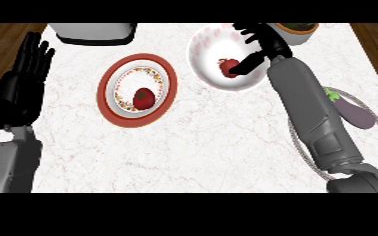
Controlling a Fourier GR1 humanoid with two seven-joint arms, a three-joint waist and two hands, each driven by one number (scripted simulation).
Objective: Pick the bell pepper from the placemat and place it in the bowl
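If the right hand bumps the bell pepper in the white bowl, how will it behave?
The bell pepper looks rounded and smooth, so it would probably roll rather than stay put. It lies inside the white bowl, whose rim should likely catch it. The right hand has its thumb right beside it, so a bump seems possible.

My left hand (26, 82) and right hand (264, 42) are black, slender-fingered, each with a thumb. My left forearm (18, 162) and right forearm (310, 112) are smooth grey casings with panel seams.
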